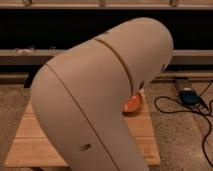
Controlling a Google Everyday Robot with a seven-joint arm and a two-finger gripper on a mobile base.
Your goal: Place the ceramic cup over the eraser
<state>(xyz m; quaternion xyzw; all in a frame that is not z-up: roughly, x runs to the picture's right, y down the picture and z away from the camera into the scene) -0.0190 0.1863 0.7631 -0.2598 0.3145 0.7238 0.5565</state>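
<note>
My beige arm (95, 95) fills most of the camera view and blocks the middle of the wooden table (30, 140). The gripper is not in view. The white ceramic cup and the eraser are hidden or out of view. A part of the round orange bowl (134, 105) shows at the arm's right edge, resting on the table.
The wooden table stands on a speckled floor (175, 130). A black power strip with a blue plug (189, 95) and black cables (200, 115) lie on the floor at the right. A dark shelf unit (50, 30) runs along the back.
</note>
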